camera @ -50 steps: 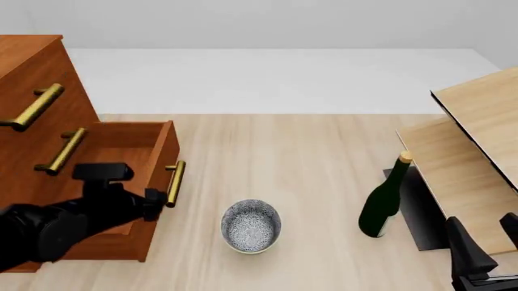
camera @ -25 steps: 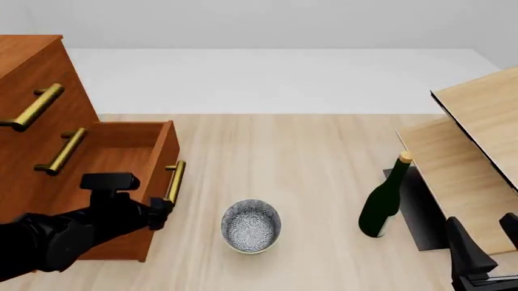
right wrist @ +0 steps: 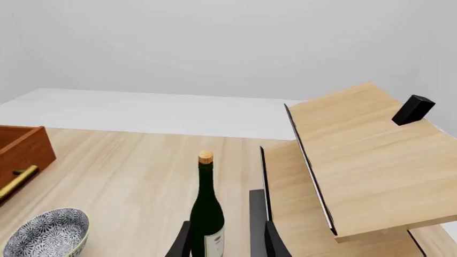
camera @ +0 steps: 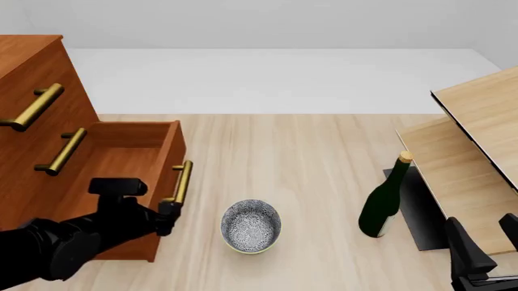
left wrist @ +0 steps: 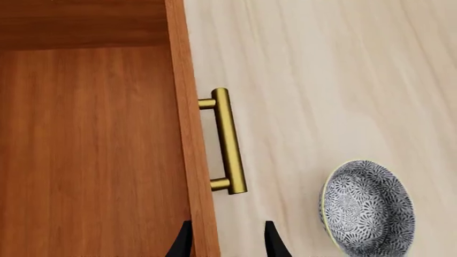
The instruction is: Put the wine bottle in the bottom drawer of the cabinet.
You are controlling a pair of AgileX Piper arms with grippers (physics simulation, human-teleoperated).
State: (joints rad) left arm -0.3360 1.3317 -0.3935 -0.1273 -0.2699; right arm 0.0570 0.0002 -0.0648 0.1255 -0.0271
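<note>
We see the pale wood table (camera: pixel 307 157) spread under everything. On its left side stands the cabinet (camera: pixel 33 115), reddish-brown, with brass bar handles on its upper drawer fronts. Its bottom drawer (camera: pixel 121 163) is pulled out toward the middle of the table, open at the top and showing a bare wooden floor inside; its brass handle (camera: pixel 181 182) runs along the front panel. On the right side we see light pale-wood furniture (camera: pixel 477 151), a slanted panel above a lower slab, with a dark sheet beneath its near edge.

The left arm (camera: pixel 57 242) comes in low from the left, over the near corner of the drawer. Its left tool (left wrist: pixel 225 241) has the fingers apart, one on each side of the drawer's front panel, just short of the near end of the handle; they grip nothing that we can see.

The wine bottle (camera: pixel 383 200) stands upright on the table at the right, close beside the pale furniture and well apart from the drawer. The right tool (right wrist: pixel 225 238) sits low in front of it with its fingers apart, the bottle's base showing between them in the right wrist view, and we cannot tell that they touch the glass.

Between drawer and bottle, nearer the drawer, a patterned grey-white bowl (camera: pixel 252 225) rests on the table.
</note>
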